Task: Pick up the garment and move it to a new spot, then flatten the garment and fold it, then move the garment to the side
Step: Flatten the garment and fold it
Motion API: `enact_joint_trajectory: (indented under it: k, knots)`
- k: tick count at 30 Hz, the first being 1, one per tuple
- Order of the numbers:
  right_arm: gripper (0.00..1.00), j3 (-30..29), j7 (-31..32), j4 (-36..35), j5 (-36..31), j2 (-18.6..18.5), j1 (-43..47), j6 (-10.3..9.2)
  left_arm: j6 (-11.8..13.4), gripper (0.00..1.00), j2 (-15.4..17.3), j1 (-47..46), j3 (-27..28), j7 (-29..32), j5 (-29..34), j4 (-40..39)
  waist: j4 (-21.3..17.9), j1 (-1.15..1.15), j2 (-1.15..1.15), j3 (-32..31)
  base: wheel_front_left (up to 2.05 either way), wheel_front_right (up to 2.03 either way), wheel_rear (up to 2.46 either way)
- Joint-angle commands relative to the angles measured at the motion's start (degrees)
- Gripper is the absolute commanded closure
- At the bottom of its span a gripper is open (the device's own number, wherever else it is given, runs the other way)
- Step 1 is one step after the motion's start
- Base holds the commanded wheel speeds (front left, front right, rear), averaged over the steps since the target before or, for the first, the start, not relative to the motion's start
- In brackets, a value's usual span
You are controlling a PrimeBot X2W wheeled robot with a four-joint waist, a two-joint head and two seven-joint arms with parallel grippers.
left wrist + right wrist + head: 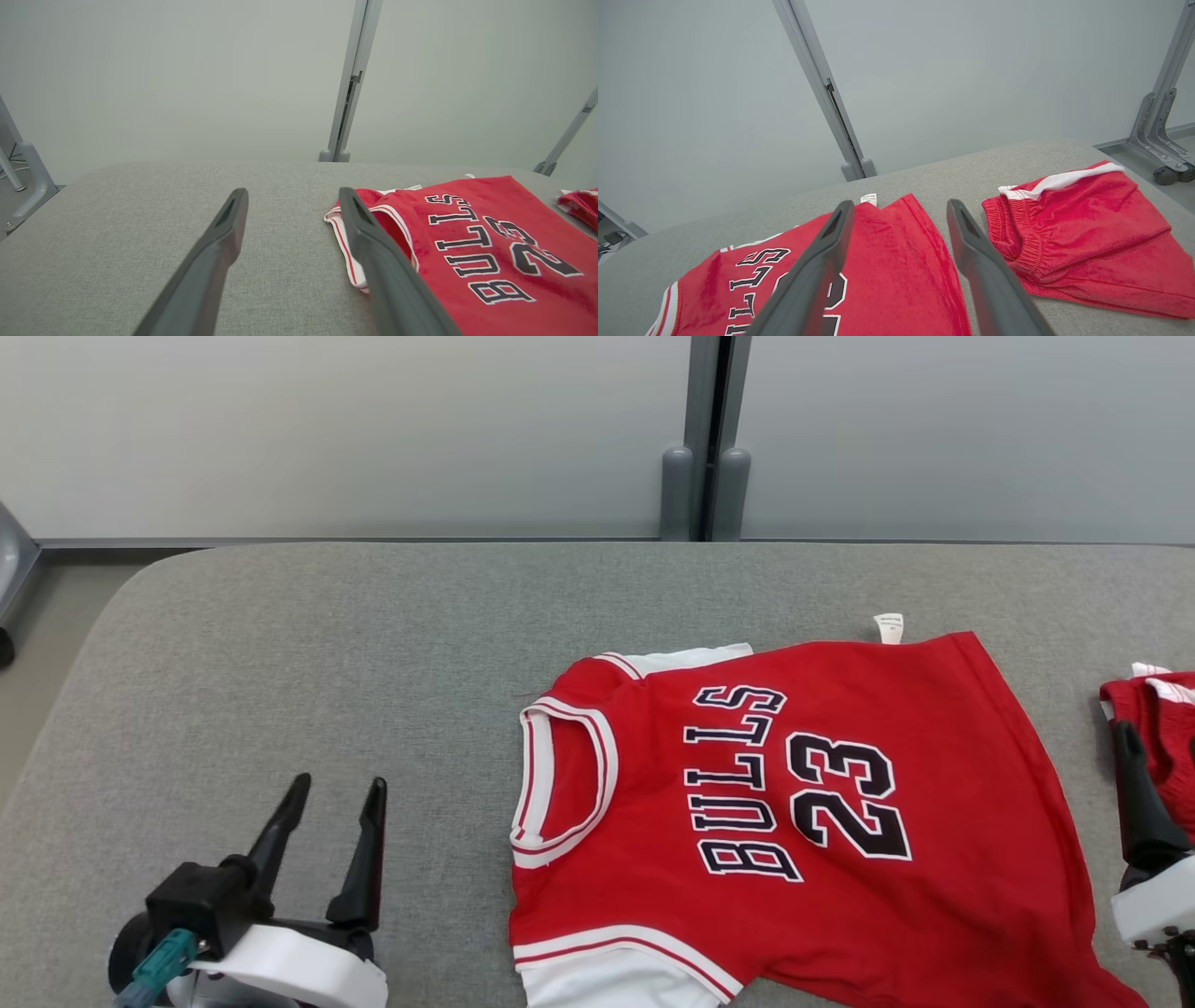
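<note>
While both pincers are standing empty, you are looking at a red jersey [971,756] lying face up on the grey worktop [280,644]. It is spread fairly flat, with its neck opening [560,775] toward the left pincer [338,784] and its hem toward the right pincer [900,207]. A pair of red shorts [1078,233] is lying just past the jersey's hem, apart from it.

Judging by how it is draping, the jersey is probably light, soft and limp. It will likely sag and bunch wherever you are not supporting it, and a single grip would probably let it collapse into a heap. The knit looks a little slick, so shallow pinches may slip.

You are best taking hold at two points: the shoulders either side of the neck opening, or one shoulder and a hem corner. Bite through both layers at a trimmed edge, where the cloth seems thicker.

The left pincer is hovering low just beside the jersey's neck end, clear of the cloth, its fingers wide apart and pointing forward. The right pincer is hanging past the jersey's hem edge — fingers spread wide and gripping nothing — angled forward and down toward the hem corner carrying the white label [868,198].
</note>
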Motion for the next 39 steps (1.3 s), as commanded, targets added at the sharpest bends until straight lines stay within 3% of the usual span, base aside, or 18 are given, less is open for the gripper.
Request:
enact_joint_trajectory:
  k: [1, 7, 13, 18, 25, 39]
  knots:
    - [0.00, 0.6, -3.8, 1.0, -0.8, -0.1, -0.3, 0.02, 0.2, 0.00, 0.3, 0.5, 0.8, -1.3, 0.6, -0.4, 0.6, 0.00, 0.00, -0.2, 0.00, 0.00, 0.00]
    - [0.00, 4.6, -20.4, 5.0, -1.2, -0.8, -1.5, 0.02, 0.1, 0.00, -0.7, 1.1, 4.9, -4.6, 3.5, -1.5, 1.1, 0.00, 0.00, -0.4, 0.00, 0.00, 0.00]
    - [0.00, 8.8, -28.2, 10.0, -2.3, -3.0, -0.7, 0.02, -2.7, 0.00, -5.0, 3.4, 10.9, -4.8, 8.4, -1.8, 0.7, 0.00, 0.00, -0.6, 0.00, 0.00, 0.00]
    - [0.00, 12.0, -29.9, 14.4, -2.8, -4.3, 0.0, 0.02, -6.5, 0.00, -9.4, 6.1, 14.7, -4.8, 11.8, 0.2, 0.0, 0.00, 0.00, -2.1, 0.00, 0.00, 0.00]
    - [0.00, 14.7, -30.9, 16.5, -1.8, -5.4, -1.0, 0.02, -10.6, 0.00, -12.8, 7.4, 18.2, -4.9, 15.3, 2.1, -0.5, 0.00, 0.00, -3.1, 0.00, 0.00, 0.00]
    - [0.00, 15.8, -31.3, 17.0, -0.9, -6.8, -0.9, 0.02, -14.4, 0.00, -15.9, 8.2, 21.6, -4.9, 19.0, 3.1, -0.4, 0.00, 0.00, -4.0, 0.00, 0.00, 0.00]
